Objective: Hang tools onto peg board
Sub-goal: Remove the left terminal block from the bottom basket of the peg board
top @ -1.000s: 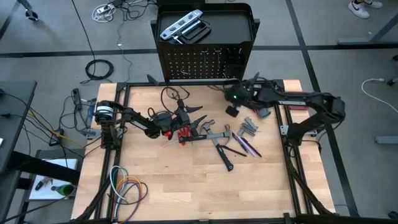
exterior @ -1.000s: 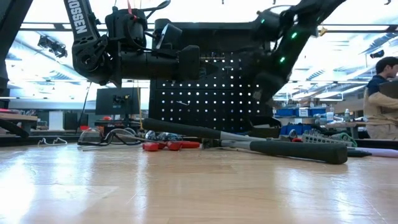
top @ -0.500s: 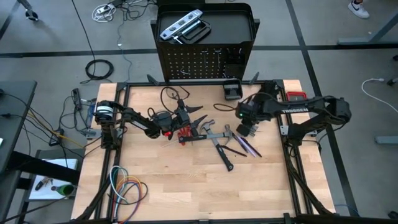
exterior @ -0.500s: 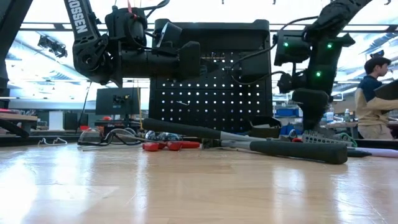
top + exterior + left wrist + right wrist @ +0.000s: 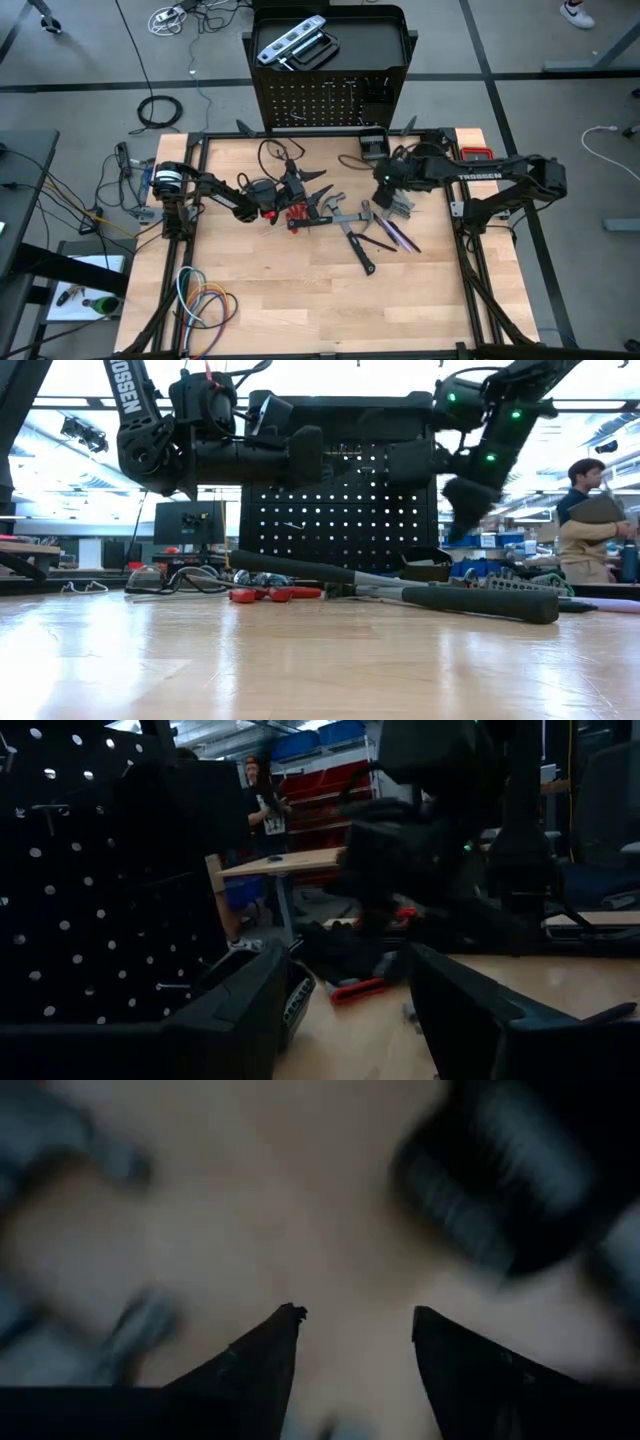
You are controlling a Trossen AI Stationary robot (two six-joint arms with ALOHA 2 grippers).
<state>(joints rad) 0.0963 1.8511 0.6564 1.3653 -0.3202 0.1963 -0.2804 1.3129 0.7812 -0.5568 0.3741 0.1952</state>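
Observation:
The tools lie in the middle of the wooden table: red-handled pliers [image 5: 297,214], two hammers [image 5: 352,238], grey wrenches [image 5: 400,206] and thin screwdrivers [image 5: 398,236]. A silver level [image 5: 290,40] rests on the stand's top tray. The black peg board [image 5: 325,100] stands upright at the table's far edge. My left gripper [image 5: 322,182] hovers open and level above the pliers, with nothing between its fingers [image 5: 240,1020]. My right gripper [image 5: 385,197] slants down over the wrenches, open [image 5: 355,1315] and empty. The hammers lie flat on the table [image 5: 470,603].
A small black box [image 5: 373,146] sits near the far edge in front of the peg board. Coiled coloured cables [image 5: 203,303] lie at the near left corner. A red object [image 5: 477,154] lies at the far right. A person [image 5: 590,520] stands beyond the table.
My right gripper has left the far edge by the peg board and come down toward the wrenches, uncovering the small black box, then swung slightly toward the table's left. My left arm has kept still. The tools have not moved.

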